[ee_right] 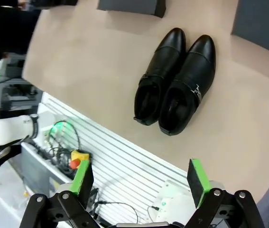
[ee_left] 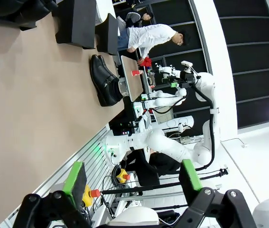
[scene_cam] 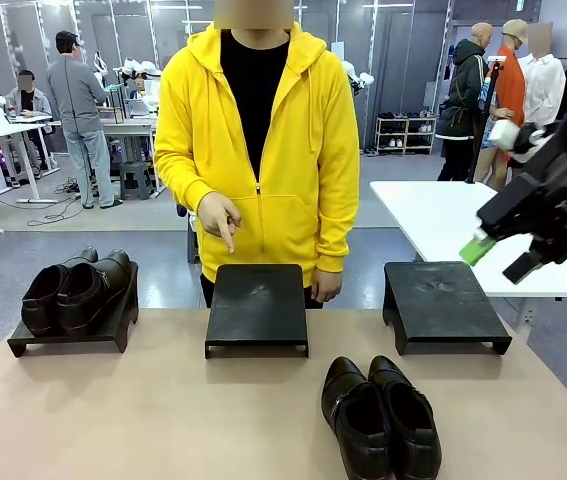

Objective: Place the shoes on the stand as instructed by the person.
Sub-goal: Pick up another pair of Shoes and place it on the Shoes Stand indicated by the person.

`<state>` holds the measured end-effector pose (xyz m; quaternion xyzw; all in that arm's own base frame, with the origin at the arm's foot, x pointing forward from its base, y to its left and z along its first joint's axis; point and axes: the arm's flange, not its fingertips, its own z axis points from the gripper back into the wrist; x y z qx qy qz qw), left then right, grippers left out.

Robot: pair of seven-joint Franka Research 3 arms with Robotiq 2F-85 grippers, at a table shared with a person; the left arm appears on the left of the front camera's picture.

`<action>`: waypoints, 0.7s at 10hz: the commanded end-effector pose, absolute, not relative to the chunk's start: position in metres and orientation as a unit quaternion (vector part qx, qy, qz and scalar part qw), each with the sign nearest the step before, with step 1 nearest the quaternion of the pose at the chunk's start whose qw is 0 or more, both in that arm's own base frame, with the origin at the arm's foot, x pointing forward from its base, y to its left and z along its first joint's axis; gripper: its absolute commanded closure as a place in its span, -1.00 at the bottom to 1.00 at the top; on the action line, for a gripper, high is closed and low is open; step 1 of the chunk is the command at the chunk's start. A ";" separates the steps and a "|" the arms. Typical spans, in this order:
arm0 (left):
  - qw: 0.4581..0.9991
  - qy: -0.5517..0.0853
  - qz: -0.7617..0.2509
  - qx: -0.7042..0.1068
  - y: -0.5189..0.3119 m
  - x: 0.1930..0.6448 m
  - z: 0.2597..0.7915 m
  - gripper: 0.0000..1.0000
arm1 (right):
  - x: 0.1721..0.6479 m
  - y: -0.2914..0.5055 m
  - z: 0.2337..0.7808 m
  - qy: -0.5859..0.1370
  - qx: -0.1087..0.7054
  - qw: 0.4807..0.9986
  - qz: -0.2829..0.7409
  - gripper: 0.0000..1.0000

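The near-black buckled shoes (scene_cam: 378, 415) lie side by side on the table, in front of the gap between the middle and right stands; they also show as the pair (ee_right: 177, 83) and the pair (ee_left: 103, 80). The dark brown shoes (scene_cam: 73, 290) sit on the left stand (scene_cam: 63, 340). The person (scene_cam: 258, 150) in the yellow hoodie points a finger (scene_cam: 225, 235) down at the empty middle stand (scene_cam: 256, 305). My right gripper (scene_cam: 496, 260) hangs open high up, on the near side of the empty right stand (scene_cam: 443, 305). In its own view the right gripper (ee_right: 140, 178) is open and holds nothing. My left gripper (ee_left: 132, 176) is open too.
A white table (scene_cam: 443, 215) stands behind the right stand. The table's near edge meets a slatted panel (ee_right: 125, 161) with cables and a red stop button (ee_right: 77, 159). Other people work at benches far behind.
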<state>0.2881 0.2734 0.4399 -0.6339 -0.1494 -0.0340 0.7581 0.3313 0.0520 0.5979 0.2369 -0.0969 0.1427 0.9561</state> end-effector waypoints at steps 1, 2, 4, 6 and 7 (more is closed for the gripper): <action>0.756 -0.150 -0.038 -0.636 0.273 0.286 0.440 -1.00 | 0.318 0.096 0.584 -0.089 0.180 0.974 0.106 -1.00; 0.756 -0.150 -0.038 -0.636 0.273 0.286 0.440 -1.00 | 0.315 0.115 0.578 -0.092 0.160 0.978 0.100 -1.00; 0.756 -0.150 -0.038 -0.636 0.273 0.286 0.440 -1.00 | 0.317 0.146 0.557 -0.088 0.130 0.983 0.097 -1.00; 0.756 -0.150 -0.038 -0.636 0.273 0.286 0.440 -1.00 | 0.327 0.170 0.522 -0.065 0.104 0.988 0.098 -1.00; 0.756 -0.150 -0.038 -0.636 0.273 0.286 0.440 -1.00 | 0.329 0.179 0.505 -0.050 0.098 0.989 0.099 -1.00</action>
